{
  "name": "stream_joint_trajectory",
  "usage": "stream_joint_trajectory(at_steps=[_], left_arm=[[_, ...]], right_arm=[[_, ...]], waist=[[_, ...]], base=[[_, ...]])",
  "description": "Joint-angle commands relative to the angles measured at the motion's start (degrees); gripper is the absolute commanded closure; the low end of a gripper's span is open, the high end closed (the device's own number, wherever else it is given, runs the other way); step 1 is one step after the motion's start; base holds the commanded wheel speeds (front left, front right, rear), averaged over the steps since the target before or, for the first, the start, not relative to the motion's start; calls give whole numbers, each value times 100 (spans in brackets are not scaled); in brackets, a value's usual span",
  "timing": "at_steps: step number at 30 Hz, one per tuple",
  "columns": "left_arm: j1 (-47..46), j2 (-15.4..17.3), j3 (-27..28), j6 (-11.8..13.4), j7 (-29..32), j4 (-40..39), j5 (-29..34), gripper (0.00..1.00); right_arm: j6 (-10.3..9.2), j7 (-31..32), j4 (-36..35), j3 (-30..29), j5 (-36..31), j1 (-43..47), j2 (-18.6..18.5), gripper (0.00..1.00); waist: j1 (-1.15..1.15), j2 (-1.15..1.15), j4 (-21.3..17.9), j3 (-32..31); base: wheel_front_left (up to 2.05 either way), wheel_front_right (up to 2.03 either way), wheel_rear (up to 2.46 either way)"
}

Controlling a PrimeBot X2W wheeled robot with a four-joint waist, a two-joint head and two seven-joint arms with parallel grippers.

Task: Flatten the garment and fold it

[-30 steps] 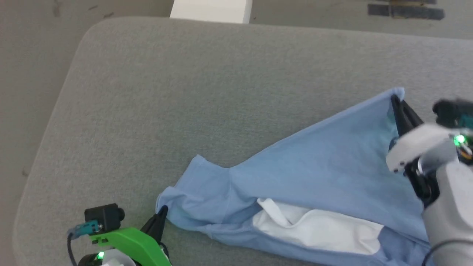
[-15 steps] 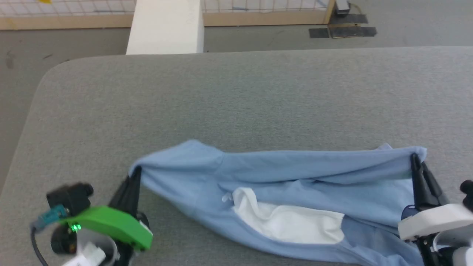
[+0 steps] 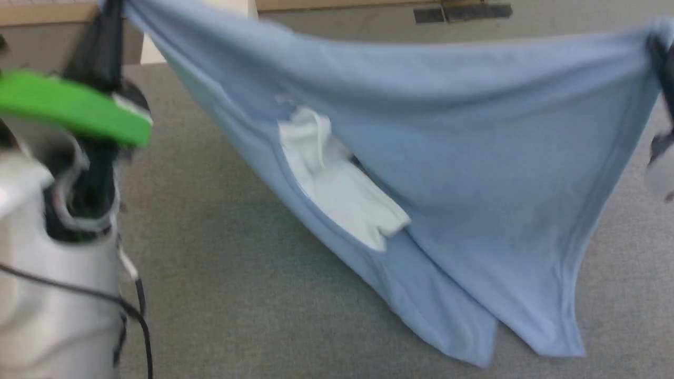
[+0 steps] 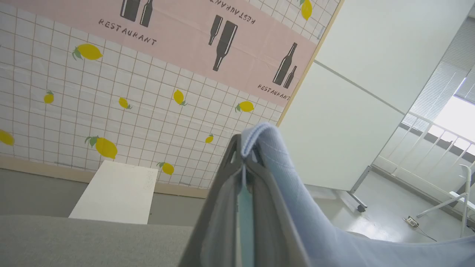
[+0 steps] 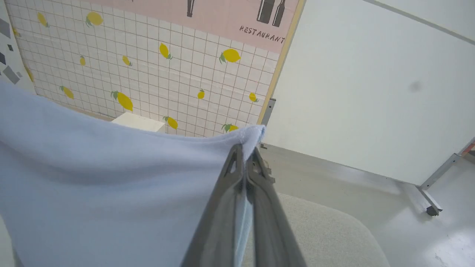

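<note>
The light blue garment hangs in the air above the grey table, stretched between both arms, with a white inner panel showing near its middle. My left gripper at the top left is shut on one upper corner of the garment. At the right edge my right gripper is shut on the other upper corner. The lower points of the cloth trail down to the table at the lower right. Each wrist view has a fold of blue cloth pinched between the closed fingers.
The grey padded table has a rounded far corner. A white block stands on the floor beyond the far edge, before a tiled lemon-print wall. A white partition on wheels stands to the right.
Both grippers have risen, lifting the garment off the table so it now hangs spread between them. The head camera's view has shifted as well.
</note>
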Motion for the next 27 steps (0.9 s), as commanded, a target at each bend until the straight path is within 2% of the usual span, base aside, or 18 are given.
stream_joint_trajectory(at_steps=[1, 5, 10, 15, 20, 24, 27], left_arm=[[-512, 71, 35, 64, 49, 81, -44, 100], [-1889, 215, -5, 143, 203, 414, 52, 100], [-3537, 393, -32, 279, 114, 926, 374, 100], [-5125, 391, 50, 353, -430, 1517, 580, 100], [-6211, 366, -13, 157, -1212, 2038, 785, 100], [-6444, 317, -84, -93, -1733, 2358, 829, 100], [-6120, 374, -222, -291, -1771, 2667, 864, 100]], right_arm=[[-8, 165, 78, 151, 50, -446, -149, 100], [-8, 573, 451, 578, 104, -1763, -540, 100], [-8, 796, 1090, 997, -65, -3427, -735, 100], [-8, 538, 1808, 992, -609, -5019, -456, 100], [-8, -171, 2409, 667, -1383, -6098, 46, 100], [-8, -785, 2806, 526, -1752, -6364, 326, 100], [-8, -1061, 3152, 542, -1763, -6112, 424, 100]], waist=[[0, 0, -83, 487], [0, 0, -92, 1081], [0, 0, -108, 1754], [0, 0, -137, 2256], [0, 0, -126, 2456], [0, 0, -71, 2474], [0, 0, -17, 2405]], base=[[0, 0, 0], [0, 0, 0], [0, 0, 0], [0, 0, 0], [0, 0, 0], [0, 0, 0], [0, 0, 0]])
